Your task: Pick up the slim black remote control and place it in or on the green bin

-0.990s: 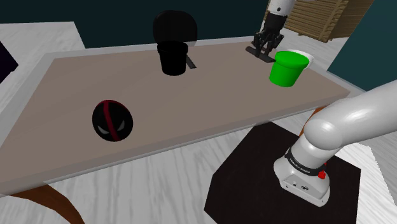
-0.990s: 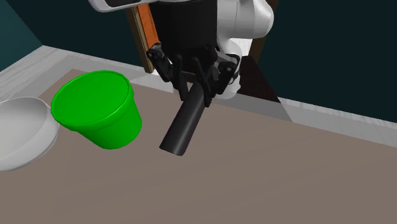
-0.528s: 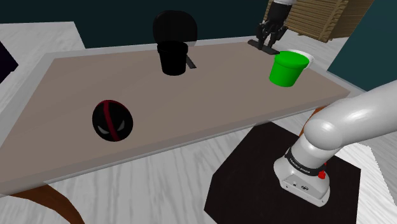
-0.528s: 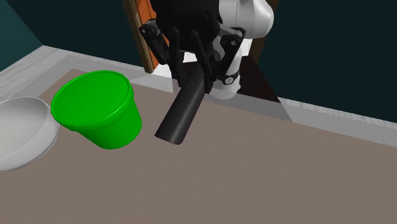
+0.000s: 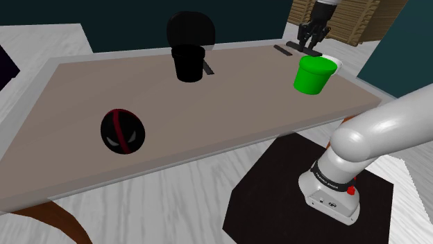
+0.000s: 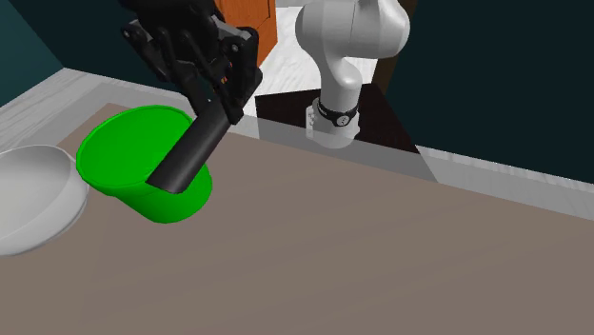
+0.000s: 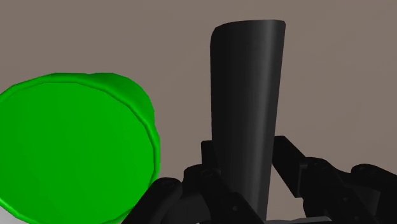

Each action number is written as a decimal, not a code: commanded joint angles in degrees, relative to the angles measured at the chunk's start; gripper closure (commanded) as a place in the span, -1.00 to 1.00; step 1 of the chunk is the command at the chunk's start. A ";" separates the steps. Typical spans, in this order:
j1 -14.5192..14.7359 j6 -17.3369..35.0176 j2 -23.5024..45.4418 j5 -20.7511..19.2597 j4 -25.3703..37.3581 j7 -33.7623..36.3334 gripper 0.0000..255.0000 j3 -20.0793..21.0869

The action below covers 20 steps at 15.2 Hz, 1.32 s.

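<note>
Black and slim, the remote control (image 6: pixel 193 145) is clasped at its upper end between the closed fingers of the black hand (image 6: pixel 215 99) and hangs tilted in the air, clear of the brown worktop (image 6: pixel 381 257). In the second exterior view its lower end shows in front of the open mouth of the green bin (image 6: pixel 183 197). Seen from the wrist, the remote control (image 7: pixel 245 102) juts out from the hand (image 7: pixel 245 167) with the green bin (image 7: pixel 147 121) just beside it and bare worktop beyond its tip. In the shoulder view the hand (image 5: pixel 310 38) hovers near the far edge of the worktop (image 5: pixel 229 104), above the green bin (image 5: pixel 313 76), which stands against a white bowl (image 5: pixel 337 62). Well apart from them on the worktop sit a black pot (image 5: pixel 189 64) and a black ball with red stripes (image 5: pixel 123 131).
</note>
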 commanded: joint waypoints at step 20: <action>-4.04 7.52 10.61 -0.63 2.74 -18.15 1.00 -13.96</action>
